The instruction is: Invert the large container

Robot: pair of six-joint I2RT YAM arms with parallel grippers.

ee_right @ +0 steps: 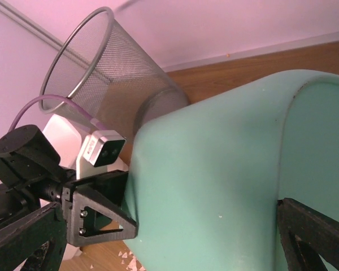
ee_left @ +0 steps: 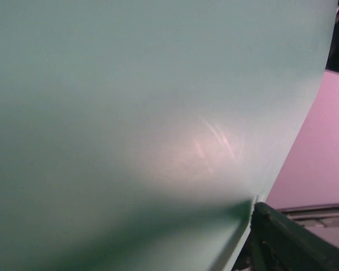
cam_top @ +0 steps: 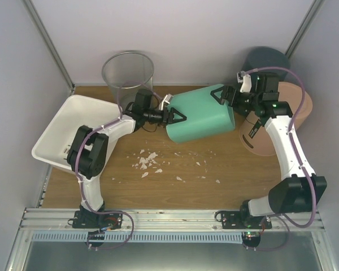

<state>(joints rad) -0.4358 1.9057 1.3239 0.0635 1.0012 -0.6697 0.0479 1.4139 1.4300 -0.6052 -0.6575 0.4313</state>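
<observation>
The large green container (cam_top: 200,113) lies on its side across the middle of the table, between my two grippers. My left gripper (cam_top: 178,117) is at its left end; in the left wrist view the green wall (ee_left: 147,124) fills the frame, with one dark finger (ee_left: 294,243) beside its edge, and the jaws are partly open and still opening. My right gripper (cam_top: 223,96) is at the container's upper right corner. In the right wrist view its fingers (ee_right: 313,237) stand wide apart around the green body (ee_right: 214,180), open.
A tilted white bin (cam_top: 73,130) is at the left. A wire mesh basket (cam_top: 127,72) stands at the back, a brown bin (cam_top: 271,124) and a dark grey bin (cam_top: 265,59) at the right. White scraps (cam_top: 150,161) lie on the wood in front.
</observation>
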